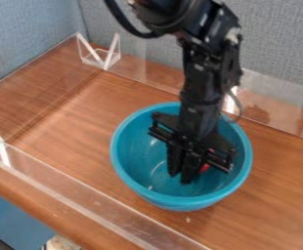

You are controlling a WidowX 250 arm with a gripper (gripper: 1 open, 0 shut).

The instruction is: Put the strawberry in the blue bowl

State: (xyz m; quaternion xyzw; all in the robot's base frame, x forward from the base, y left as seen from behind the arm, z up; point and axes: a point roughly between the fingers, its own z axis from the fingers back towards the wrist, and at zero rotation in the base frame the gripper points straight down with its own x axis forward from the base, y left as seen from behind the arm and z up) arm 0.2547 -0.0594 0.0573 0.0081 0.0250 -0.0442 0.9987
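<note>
Since there is only the one camera view to go through, we start there: the black robot arm reaches down from the top of the picture into the large, glossy teal-blue plastic bowl [181, 163], which sits on the brown wooden desk [63, 103] inside low clear plastic walls [21, 166]. The black pincer [193, 171] points straight down inside the bowl, and its jaws look drawn together, narrow, with no object visible between them. We see only a small spot of red at the right side of the pincer, low against the bowl's inner wall; we take this to be the small red toy strawberry [220, 167], mostly hidden behind the jaws. It appears to lie loose in the bowl, though we cannot tell for certain that it is free of the jaws. We judge the task essentially done: the fruit is inside the bowl. What is left, as we see it, is for the arm to lift clear.
</note>
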